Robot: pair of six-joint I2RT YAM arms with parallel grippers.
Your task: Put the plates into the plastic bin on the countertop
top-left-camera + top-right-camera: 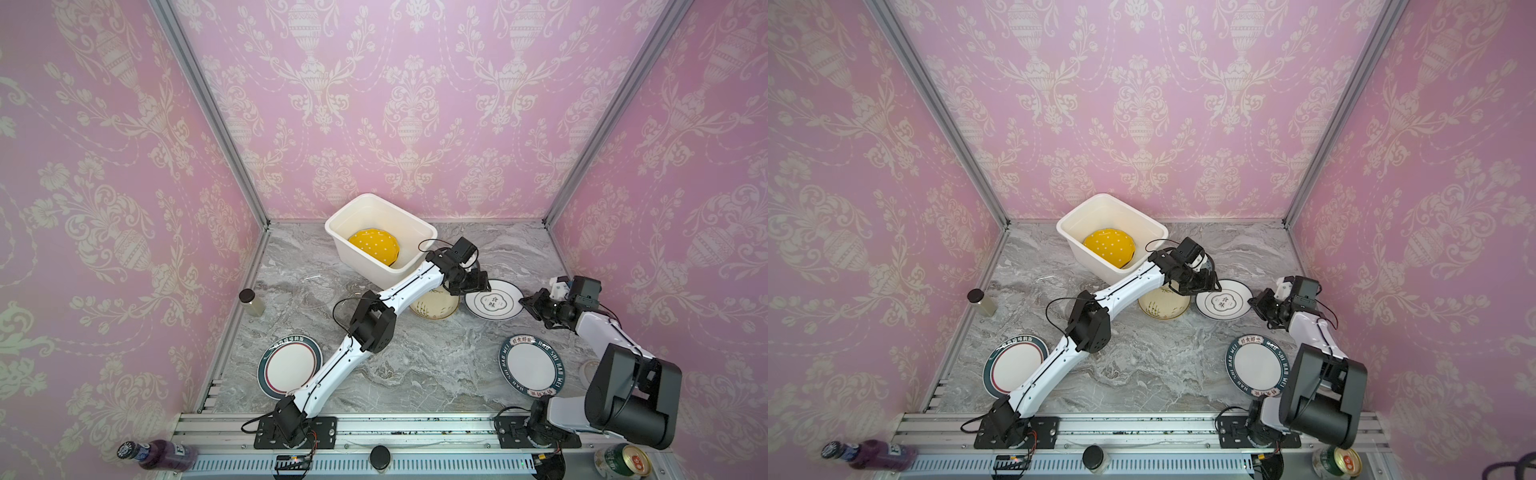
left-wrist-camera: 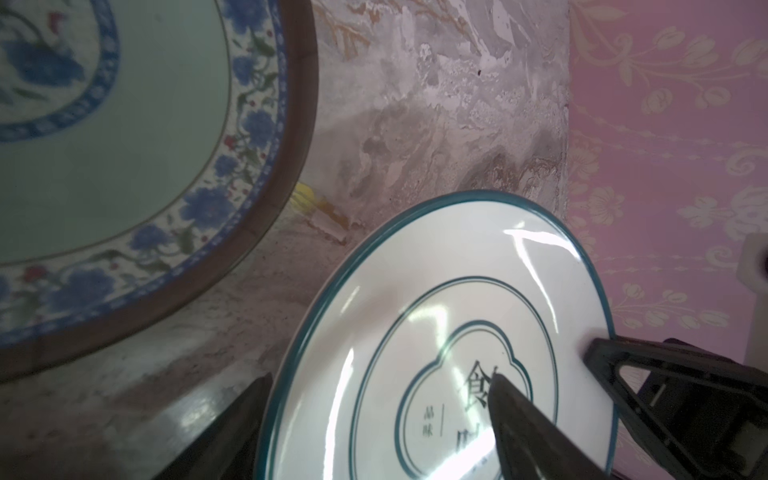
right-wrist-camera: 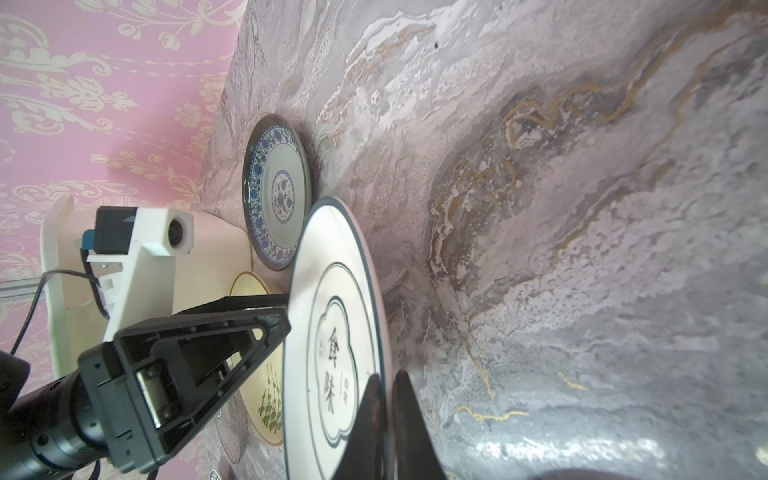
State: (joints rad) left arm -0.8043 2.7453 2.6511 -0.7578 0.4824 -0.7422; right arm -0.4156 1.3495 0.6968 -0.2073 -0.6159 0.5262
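A white plate with a thin teal rim [image 1: 493, 305] [image 1: 1223, 305] is held up above the countertop [image 1: 415, 365] right of the plastic bin [image 1: 415, 266]. My right gripper [image 3: 388, 376] [image 1: 528, 305] is shut on this plate's [image 3: 332, 332] near rim, one finger above and one below. My left gripper [image 2: 380, 376] [image 1: 473, 284] is open at the opposite rim, one finger over the plate's [image 2: 415, 291] centre and the other outside its edge. A yellow dotted plate [image 1: 374, 245] lies in the bin. A blue patterned plate [image 3: 276, 191] [image 2: 124, 145] and a cream plate [image 1: 436, 309] lie close by.
Two white dark-rimmed plates [image 1: 289, 365] [image 1: 532, 365] lie near the front. A clear glass plate [image 1: 316, 291] sits left of my left arm. A dark-lidded jar [image 1: 251, 301] stands at the left wall. A purple bottle [image 1: 158, 455] and a can [image 1: 621, 461] lie by the front rail.
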